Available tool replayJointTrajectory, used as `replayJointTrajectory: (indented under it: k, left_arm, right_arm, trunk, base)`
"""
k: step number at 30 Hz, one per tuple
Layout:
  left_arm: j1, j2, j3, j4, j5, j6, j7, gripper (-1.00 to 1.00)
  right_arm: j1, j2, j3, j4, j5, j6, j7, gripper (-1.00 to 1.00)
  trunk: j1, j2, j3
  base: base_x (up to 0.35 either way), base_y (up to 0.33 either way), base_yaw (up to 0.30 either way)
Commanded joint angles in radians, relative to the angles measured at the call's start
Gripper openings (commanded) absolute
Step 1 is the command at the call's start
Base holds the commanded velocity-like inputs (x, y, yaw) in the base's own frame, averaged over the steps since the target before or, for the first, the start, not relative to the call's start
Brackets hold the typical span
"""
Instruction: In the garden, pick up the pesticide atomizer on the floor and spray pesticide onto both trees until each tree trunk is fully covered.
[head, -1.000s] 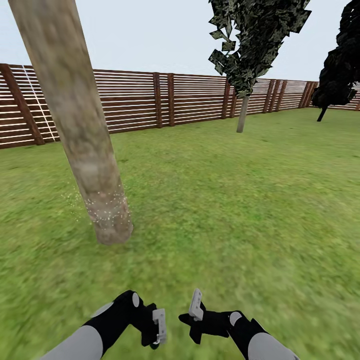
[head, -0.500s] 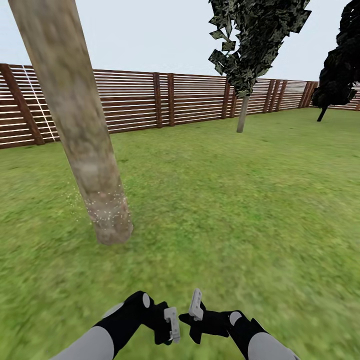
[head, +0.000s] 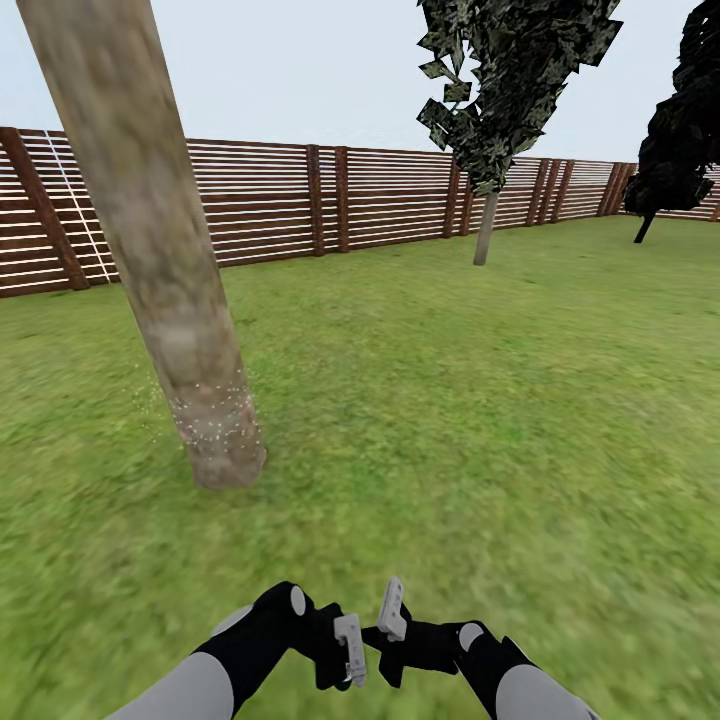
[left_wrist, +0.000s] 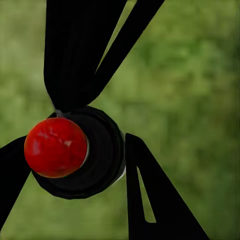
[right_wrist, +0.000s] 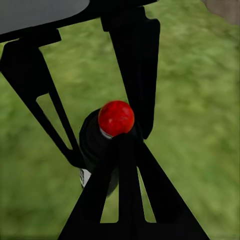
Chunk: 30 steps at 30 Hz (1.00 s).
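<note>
Near tree trunk (head: 165, 270): a thick, mottled beige-grey column, left of the robot and leaning in the head view. It stands on the grass (head: 480, 400), well ahead of both arms.
Speckles (head: 215, 420): fine white dots ring the trunk just above its flared base. The bark higher up looks bare.
Far tree (head: 485, 225): a pale grey stem under a dark green leafy crown, standing close to the fence.
Fence (head: 390, 200): brown horizontal slats that close off the lawn at the back.
Dark tree (head: 675, 140): almost black, at the right edge on a thin slanted stem.
Pesticide atomizer (left_wrist: 102, 160): a black bottle with a glossy red cap (left_wrist: 56, 147), held up off the grass between the two arms, low in front of the robot.
Left pincer (head: 348, 650): it holds the atomizer, with one black finger on each side of the bottle's body.
Right pincer (head: 390, 612): narrow, its two fingers drawn together to a point. That tip sits just beside the red cap, but I cannot tell whether it touches.
Arms: both are low and near the middle, with the pincers almost meeting.
</note>
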<state>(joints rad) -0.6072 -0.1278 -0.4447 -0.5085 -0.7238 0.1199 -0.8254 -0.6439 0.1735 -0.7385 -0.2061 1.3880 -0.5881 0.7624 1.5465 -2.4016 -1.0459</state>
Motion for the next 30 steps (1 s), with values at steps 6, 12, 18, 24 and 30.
replayJointTrajectory:
  k: [6,12,18,24,30]
  left_arm:
    - [0.0,0.0,-0.002,-0.002,-0.001,0.009,-0.004,-1.0]
    - [-0.003,0.024,0.006,0.01,-0.006,0.011,0.015,-1.0]
    - [0.0,0.176,0.007,0.012,-0.011,0.013,0.03,-1.0]
    - [0.013,0.427,0.011,0.026,-0.005,0.011,0.035,-1.0]
    - [0.014,0.458,0.19,0.1,0.003,0.0,0.135,-1.0]
  right_arm:
    - [0.0,0.001,-0.008,-0.003,0.006,-0.003,0.006,-1.0]
    - [0.0,0.001,-0.009,-0.003,0.006,-0.003,0.006,-1.0]
    - [0.0,0.001,-0.008,-0.003,0.006,-0.003,0.006,-1.0]
    - [0.0,0.001,-0.009,-0.006,0.006,-0.003,0.005,1.0]
    - [0.001,0.001,-0.017,-0.015,0.003,-0.003,-0.023,1.0]
  trunk:
    - [0.0,0.0,-0.001]
    - [0.0,0.0,-0.001]
    - [0.0,0.0,-0.001]
    - [0.0,0.0,-0.001]
    - [0.0,0.0,-0.001]
  base:
    - [0.0,0.0,0.0]
    - [0.0,0.0,0.0]
    - [0.0,0.0,0.0]
    - [0.0,0.0,0.0]
    - [0.0,0.0,0.0]
